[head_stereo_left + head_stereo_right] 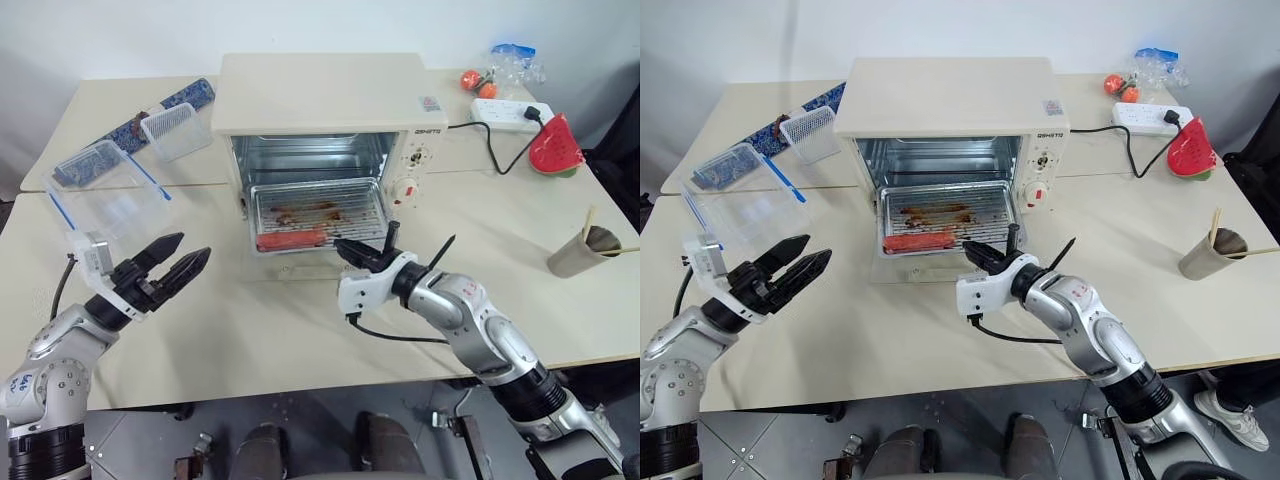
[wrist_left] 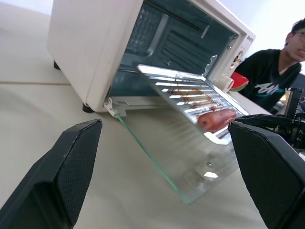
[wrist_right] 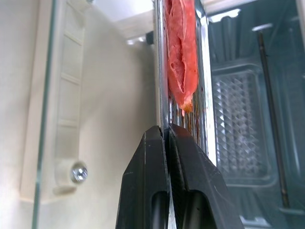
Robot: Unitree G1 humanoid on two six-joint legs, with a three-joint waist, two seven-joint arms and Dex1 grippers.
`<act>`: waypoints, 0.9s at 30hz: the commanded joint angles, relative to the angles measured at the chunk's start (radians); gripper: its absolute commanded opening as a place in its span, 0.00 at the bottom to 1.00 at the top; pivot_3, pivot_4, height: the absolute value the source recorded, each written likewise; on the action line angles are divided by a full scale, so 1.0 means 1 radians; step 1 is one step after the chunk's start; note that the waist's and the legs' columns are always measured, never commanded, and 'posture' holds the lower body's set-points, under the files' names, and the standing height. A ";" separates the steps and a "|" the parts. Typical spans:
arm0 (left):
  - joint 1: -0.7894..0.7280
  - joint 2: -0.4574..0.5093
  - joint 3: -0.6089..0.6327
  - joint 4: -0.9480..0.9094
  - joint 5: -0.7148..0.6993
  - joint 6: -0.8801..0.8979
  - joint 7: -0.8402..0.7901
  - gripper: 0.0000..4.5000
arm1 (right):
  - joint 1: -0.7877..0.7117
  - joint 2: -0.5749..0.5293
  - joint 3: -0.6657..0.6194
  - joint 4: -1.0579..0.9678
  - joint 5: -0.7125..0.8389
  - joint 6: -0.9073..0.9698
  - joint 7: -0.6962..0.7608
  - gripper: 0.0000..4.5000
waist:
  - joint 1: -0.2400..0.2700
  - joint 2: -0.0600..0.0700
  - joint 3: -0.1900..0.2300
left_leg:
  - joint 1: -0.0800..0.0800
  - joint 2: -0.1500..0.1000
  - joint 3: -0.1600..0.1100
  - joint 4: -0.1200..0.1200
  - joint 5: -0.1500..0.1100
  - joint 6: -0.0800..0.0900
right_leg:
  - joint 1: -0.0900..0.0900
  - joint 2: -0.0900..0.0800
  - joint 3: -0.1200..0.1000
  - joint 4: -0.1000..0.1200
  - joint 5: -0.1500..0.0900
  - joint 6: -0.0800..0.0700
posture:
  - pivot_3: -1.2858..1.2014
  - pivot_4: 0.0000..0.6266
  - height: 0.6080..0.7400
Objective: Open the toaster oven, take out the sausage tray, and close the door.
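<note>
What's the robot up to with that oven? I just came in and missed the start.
It is taking a tray out of the toaster oven. The door is already folded down flat. The right gripper is shut on the front edge of the sausage tray, which sticks partway out over the door with one red sausage near its front. The left gripper hovers open at the oven's left, holding nothing. The door is not yet closed.

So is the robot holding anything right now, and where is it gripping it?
Yes. The right gripper pinches the front rim of the sausage tray, near its right corner. The left gripper is open and holds nothing.
</note>
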 commanded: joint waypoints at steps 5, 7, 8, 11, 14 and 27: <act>-0.020 0.027 0.018 -0.032 -0.134 0.177 0.033 1.00 | 0.070 -0.069 -0.057 -0.127 0.014 -0.067 0.021 0.01 | 0.000 0.000 0.000 | 0.000 0.000 0.000 0.000 0.000 0.000 | 0.000 0.000 0.000 0.000 0.000 0.000 | 0.52 0.24 1.00; -0.039 0.036 0.018 -0.024 -0.183 0.258 0.073 1.00 | 0.085 -0.088 -0.061 -0.135 0.027 -0.092 0.035 0.01 | 0.000 0.000 0.000 | 0.000 0.000 0.000 0.000 0.000 0.000 | 0.000 0.000 0.000 0.000 0.000 0.000 | 0.52 0.24 1.00; -0.046 0.050 0.010 -0.021 -0.208 0.315 0.095 1.00 | 0.090 -0.096 -0.063 -0.137 0.034 -0.105 0.043 0.01 | 0.000 0.000 0.000 | 0.000 0.000 0.000 0.000 0.000 0.000 | 0.000 0.000 0.000 0.000 0.000 0.000 | 0.52 0.24 1.00; -0.086 0.066 -0.001 -0.008 -0.325 0.491 0.200 1.00 | 0.093 -0.109 -0.069 -0.140 0.050 -0.136 0.057 0.01 | 0.000 0.000 0.000 | 0.001 0.000 0.000 0.000 0.000 0.000 | 0.000 0.000 0.000 0.000 0.000 0.000 | 0.52 0.24 1.00; -0.171 0.039 -0.002 0.055 -0.496 0.635 0.359 1.00 | 0.075 -0.111 -0.069 -0.131 0.063 -0.178 0.062 0.01 | 0.002 -0.001 0.000 | 0.001 0.000 -0.001 0.000 0.000 0.000 | 0.001 0.000 0.001 0.000 0.000 0.000 | 0.52 0.24 1.00; -0.224 -0.003 -0.045 0.130 -0.860 0.694 0.701 0.80 | 0.038 -0.108 -0.061 -0.109 0.105 -0.255 0.111 0.00 | 0.000 -0.001 -0.001 | 0.002 0.000 -0.002 0.001 0.000 0.000 | 0.002 0.000 0.001 0.001 0.000 0.000 | 0.52 0.24 1.00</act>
